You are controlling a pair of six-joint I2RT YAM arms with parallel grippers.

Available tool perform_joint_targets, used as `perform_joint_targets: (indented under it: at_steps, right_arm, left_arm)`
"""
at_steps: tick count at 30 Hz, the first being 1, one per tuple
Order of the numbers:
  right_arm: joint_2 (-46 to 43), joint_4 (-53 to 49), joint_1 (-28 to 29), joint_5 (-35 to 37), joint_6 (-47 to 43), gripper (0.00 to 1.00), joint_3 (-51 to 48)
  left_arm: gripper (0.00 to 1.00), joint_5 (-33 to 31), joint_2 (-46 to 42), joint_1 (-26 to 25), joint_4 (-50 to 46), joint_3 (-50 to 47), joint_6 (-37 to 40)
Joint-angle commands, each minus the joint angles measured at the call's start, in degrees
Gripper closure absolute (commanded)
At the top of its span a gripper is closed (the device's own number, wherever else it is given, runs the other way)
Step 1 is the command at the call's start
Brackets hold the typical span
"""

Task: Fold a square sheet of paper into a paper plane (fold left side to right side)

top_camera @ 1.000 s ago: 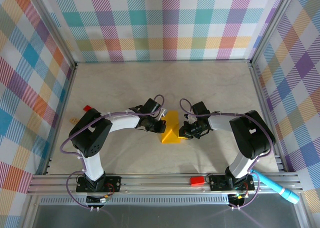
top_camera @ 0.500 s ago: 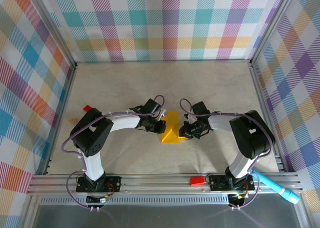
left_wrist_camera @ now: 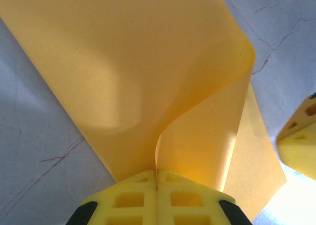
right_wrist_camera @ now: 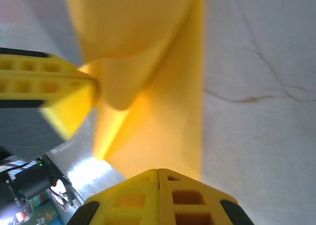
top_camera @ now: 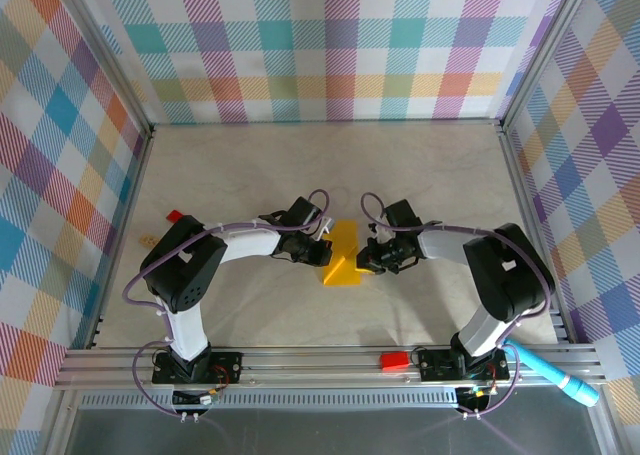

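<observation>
Mid-table, top view: I read the scene against the pale table (top_camera: pixel 420 175), largest item first.

- Left arm (top_camera: pixel 185 265) and right arm (top_camera: pixel 500 270): each rises from the rail on the table's near edge and bends inward toward the table's centre.
- Square sheet of paper (top_camera: pixel 342 255): yellow-orange, at the table's centre and between the two wrists. It is partly folded. One strip lies flat on the table, and the left portion is lifted and curled over it.
- Left gripper (left_wrist_camera: pixel 157 178): at the sheet's left side, toward the table's left. The fingers are pressed together. In the left wrist view the curled paper (left_wrist_camera: pixel 123 62) runs straight into the seam between them, so I log it as pinching the sheet.
- Right gripper (right_wrist_camera: pixel 158 178): at the sheet's right side, with its fingers fully together and their tips at the edge of the flat strip (right_wrist_camera: pixel 173 111). I cannot tell whether paper is caught between them.
- Light blue pen (top_camera: pixel 560 375): lies off the table's near right corner.
- Red block (top_camera: pixel 395 360): sits on the near rail.
- Smaller red block (top_camera: pixel 175 216): sits by the table's left edge.
</observation>
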Motion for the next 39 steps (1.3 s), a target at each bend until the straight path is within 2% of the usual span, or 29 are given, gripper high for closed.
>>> perform_joint_targets:
  at_steps: [1,16,39]
  right_arm:
    - [-2.09,5.40,0.53,-3.53,3.41,1.00,0.34]
    - [5.04,11.03,4.84,-2.47,6.32,1.00,4.51]
    - [8.74,7.13,5.73,2.57,5.40,1.00,3.64]
  left_arm:
    - [1.00,-0.94,0.98,0.47,-1.30,-1.52,1.47]
    - [1.00,-1.86,0.83,0.07,-1.65,-1.41,1.65]
    - [1.00,-2.52,1.16,-0.15,-1.83,-0.87,2.09]
